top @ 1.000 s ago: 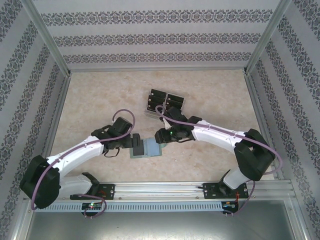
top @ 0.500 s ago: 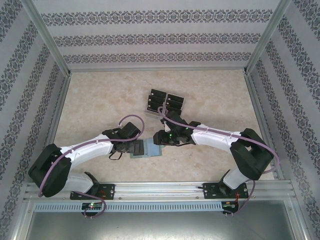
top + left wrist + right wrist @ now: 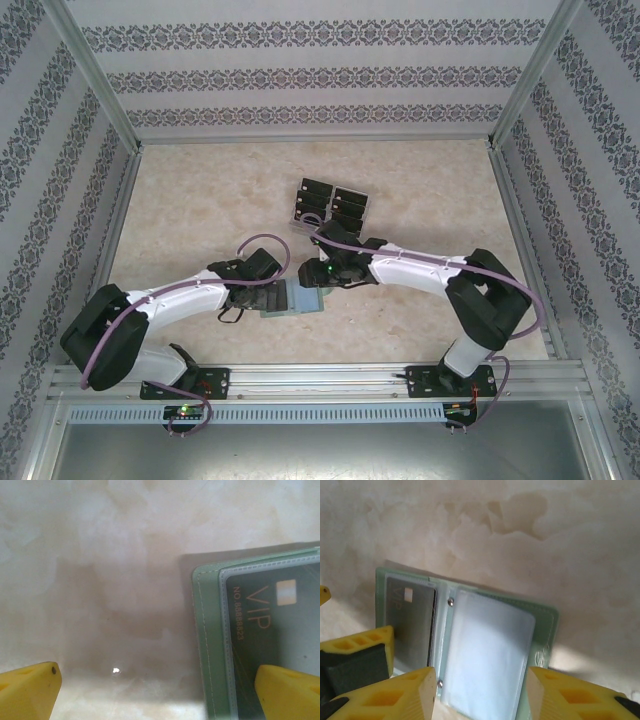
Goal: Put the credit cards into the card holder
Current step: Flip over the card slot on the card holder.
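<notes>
The grey-green card holder (image 3: 298, 300) lies open on the table near the front, between both arms. One black credit card (image 3: 280, 625) marked VIP sits inside the clear sleeve of its left page; the same card (image 3: 412, 625) shows in the right wrist view. More credit cards (image 3: 330, 203) lie in a tray behind. My left gripper (image 3: 160, 695) is open wide, straddling the holder's left edge (image 3: 207, 630), one fingertip (image 3: 290, 690) over the card. My right gripper (image 3: 480, 695) is open, its fingers on either side of the empty clear sleeve (image 3: 485, 650) of the right page.
The clear tray (image 3: 300, 225) stands just behind the right wrist. Metal frame posts and patterned walls close in the table on the left, right and back. The rail with both arm bases (image 3: 320, 380) runs along the front edge.
My left gripper has moved down onto the card holder's left edge. The right arm has shifted a little left and lower over the holder.
</notes>
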### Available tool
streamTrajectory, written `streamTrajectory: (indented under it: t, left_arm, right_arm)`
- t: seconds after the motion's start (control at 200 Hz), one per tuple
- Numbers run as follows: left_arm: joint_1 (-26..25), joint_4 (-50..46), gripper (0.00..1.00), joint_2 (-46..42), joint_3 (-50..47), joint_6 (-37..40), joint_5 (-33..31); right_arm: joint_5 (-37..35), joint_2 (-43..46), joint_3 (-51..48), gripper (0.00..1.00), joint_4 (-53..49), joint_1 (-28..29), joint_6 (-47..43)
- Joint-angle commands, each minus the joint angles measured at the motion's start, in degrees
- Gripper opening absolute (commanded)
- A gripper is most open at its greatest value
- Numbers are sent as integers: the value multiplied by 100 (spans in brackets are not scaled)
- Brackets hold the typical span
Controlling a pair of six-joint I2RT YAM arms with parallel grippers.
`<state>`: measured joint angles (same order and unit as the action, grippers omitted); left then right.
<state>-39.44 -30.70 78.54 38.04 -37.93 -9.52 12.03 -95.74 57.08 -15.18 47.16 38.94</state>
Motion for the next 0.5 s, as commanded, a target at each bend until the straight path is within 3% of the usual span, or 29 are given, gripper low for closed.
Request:
streamTrajectory:
  t: [0.0, 0.495]
  left_arm:
    - [-95, 37, 100, 64, -92, -100, -94]
    - [-108, 114, 100, 24, -175, -135, -68]
  right_arm:
    - [-245, -248, 253, 51, -229, 62, -246]
    - [-195, -671, 357, 48, -77, 59, -269]
